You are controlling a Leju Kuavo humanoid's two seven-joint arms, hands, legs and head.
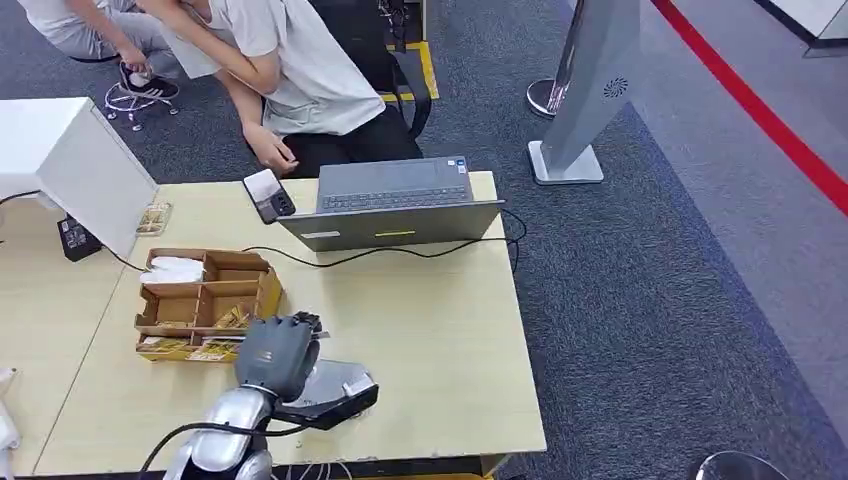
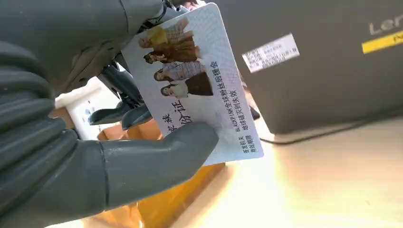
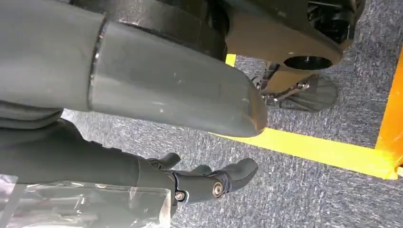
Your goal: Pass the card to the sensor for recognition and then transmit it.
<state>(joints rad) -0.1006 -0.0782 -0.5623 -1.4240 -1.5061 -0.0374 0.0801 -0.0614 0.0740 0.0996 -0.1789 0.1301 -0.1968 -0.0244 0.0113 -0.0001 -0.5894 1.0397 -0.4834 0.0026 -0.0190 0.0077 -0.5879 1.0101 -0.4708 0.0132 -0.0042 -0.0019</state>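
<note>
The left hand point(image 1: 278, 355) sits low and left of centre in the head view, over the front part of the desk point(image 1: 440, 330), just above a light grey card reader point(image 1: 335, 392) that lies near the desk's front edge. Its fingers point(image 2: 119, 114) and thick thumb grasp a card point(image 2: 192, 85): the wrist view shows the thumb pressed on the card's printed face near one short end while the darker fingers back it from behind. That pinch at one end leaves most of the card free, which looks suited to presenting it to the reader below.

In the wrist view the card's long axis runs from the upper centre of the frame down towards the lower centre, slightly slanted, with the free end reaching up and away from the hand towards the laptop point(image 1: 395, 205). Its printed face, with small photos and text, is turned to the wrist camera.

A divided cardboard box point(image 1: 205, 300) of cards stands just left of the hand. A person point(image 1: 300, 70) sits at the upper centre beyond the desk.

The right hand point(image 3: 142, 123) hangs over grey carpet with a yellow line; its fingers are released, apart and holding nothing.
</note>
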